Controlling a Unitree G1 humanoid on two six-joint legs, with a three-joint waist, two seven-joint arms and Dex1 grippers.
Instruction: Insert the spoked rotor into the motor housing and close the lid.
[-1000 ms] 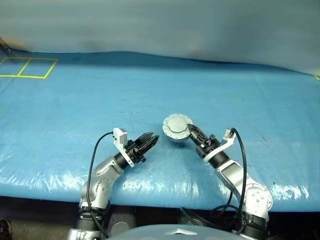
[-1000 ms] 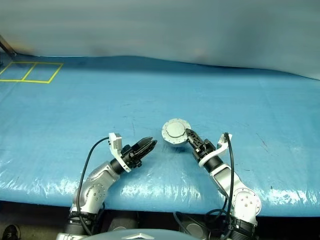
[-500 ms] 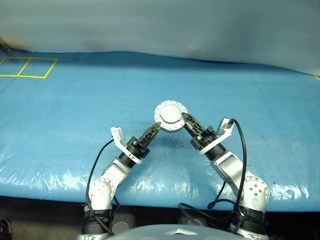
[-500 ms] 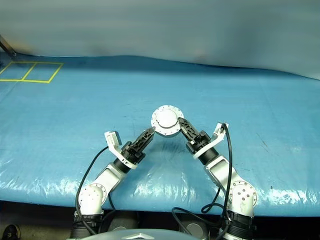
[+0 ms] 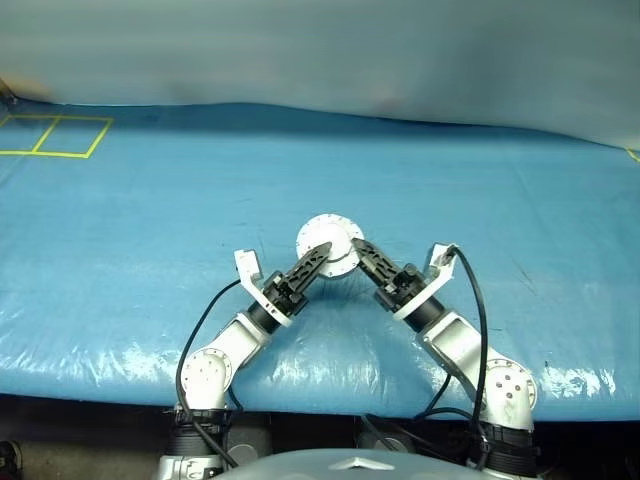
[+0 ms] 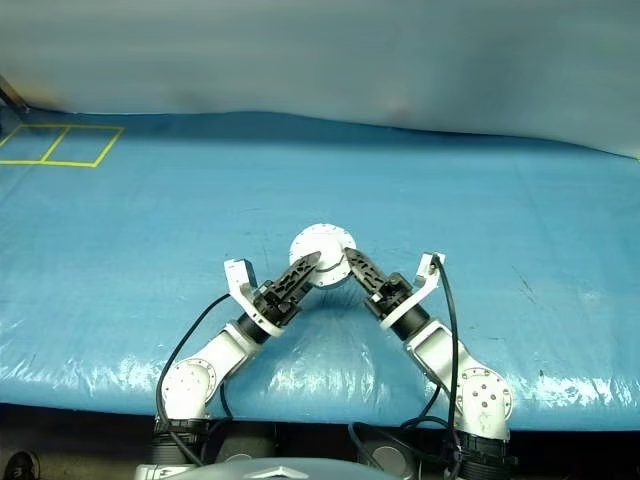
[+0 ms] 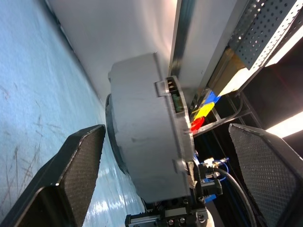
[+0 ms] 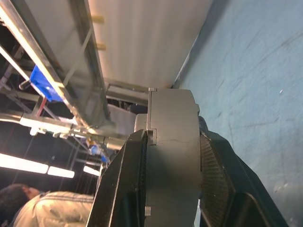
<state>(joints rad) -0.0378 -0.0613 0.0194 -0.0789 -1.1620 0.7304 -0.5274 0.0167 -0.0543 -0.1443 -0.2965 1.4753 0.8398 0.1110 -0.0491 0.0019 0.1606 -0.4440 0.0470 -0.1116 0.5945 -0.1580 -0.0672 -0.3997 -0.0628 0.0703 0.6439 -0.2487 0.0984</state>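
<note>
Both arms reach forward and inward from the near edge of the blue-covered table (image 5: 150,220), their forearms slanting toward each other so the two grippers meet in a peak over the middle of the cloth. At that peak is the motor housing (image 5: 328,241), a round silver part with small lugs around its rim, lifted clear of the table and turned so its flat pale face looks toward the head camera. The right gripper (image 5: 352,253) comes up from the right, tilted up and leftward, and its two black fingers are clamped across the housing's thickness; in the right wrist view the grey body (image 8: 173,156) sits edge-on, squeezed between the two textured pads (image 8: 215,182), one on each flat side. The left gripper (image 5: 318,255) rises from the left, tilted up and rightward, with its fingertips at the housing's lower left edge. Its fingers are spread wide: in the left wrist view the housing (image 7: 147,142) stands edge-on in the gap, with one pad (image 7: 83,163) just beside its face and the other well off to the far side, neither pressing it. Yellow tape squares (image 5: 55,135) mark the table's far left corner
</note>
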